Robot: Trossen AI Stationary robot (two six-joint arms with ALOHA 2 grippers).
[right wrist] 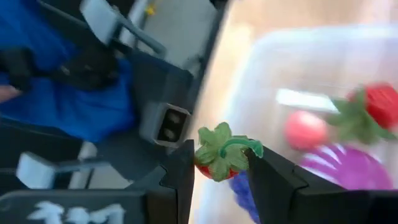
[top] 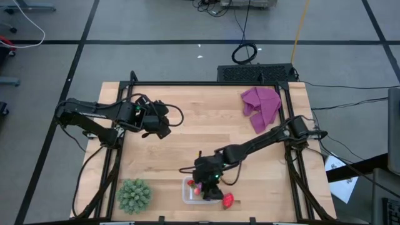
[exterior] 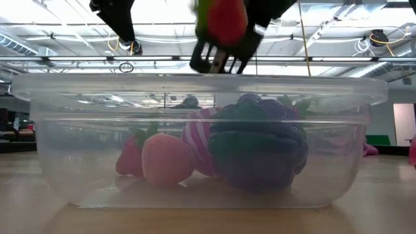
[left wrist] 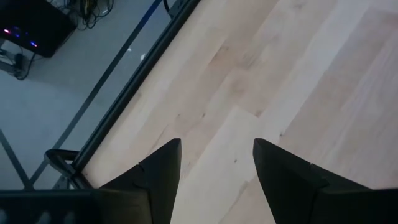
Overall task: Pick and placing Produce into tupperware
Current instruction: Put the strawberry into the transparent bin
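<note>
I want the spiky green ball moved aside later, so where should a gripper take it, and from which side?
Grip the spiky green ball across its middle, coming straight down from above. It looks round all over, so no side seems better, and it sits on open table beside the tupperware, apart from it. Its soft-looking spikes may want a wide-open approach.

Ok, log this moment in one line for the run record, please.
right pincer: shut on strawberry, above box | in box: grapes, other fruit | left pincer: open, waiting over bare table
</note>
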